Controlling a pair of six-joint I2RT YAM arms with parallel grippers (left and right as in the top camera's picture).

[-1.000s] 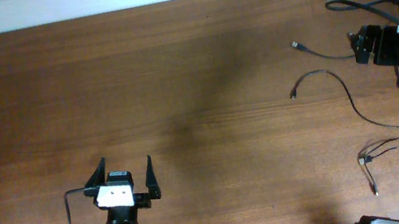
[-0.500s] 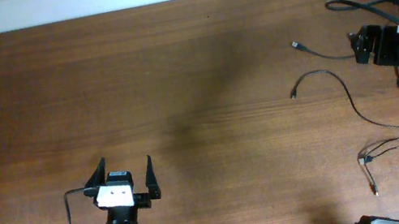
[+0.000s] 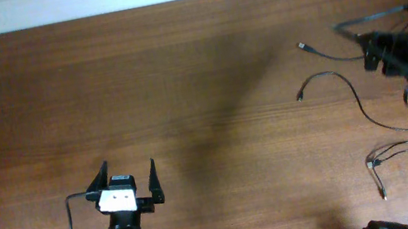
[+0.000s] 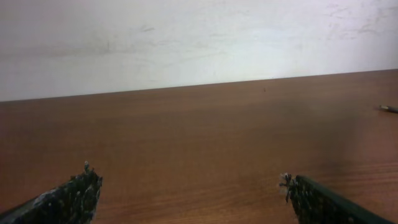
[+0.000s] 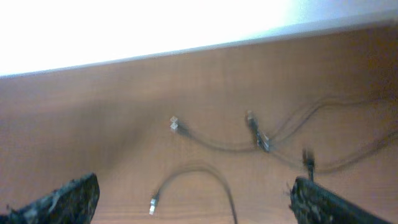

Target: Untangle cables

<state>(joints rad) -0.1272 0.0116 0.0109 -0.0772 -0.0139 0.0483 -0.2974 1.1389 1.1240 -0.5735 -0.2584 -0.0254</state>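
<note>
Big brown wood table (image 3: 180, 76), flat and smooth. Thin lines in the wood, running from side to side. Soft dark shadow (image 3: 220, 86) across the middle, slanting from the top right down toward the near edge. White wall (image 4: 186, 37) behind the far edge, with a few faint marks on it. Very bright along that far edge in the right wrist view.
</note>
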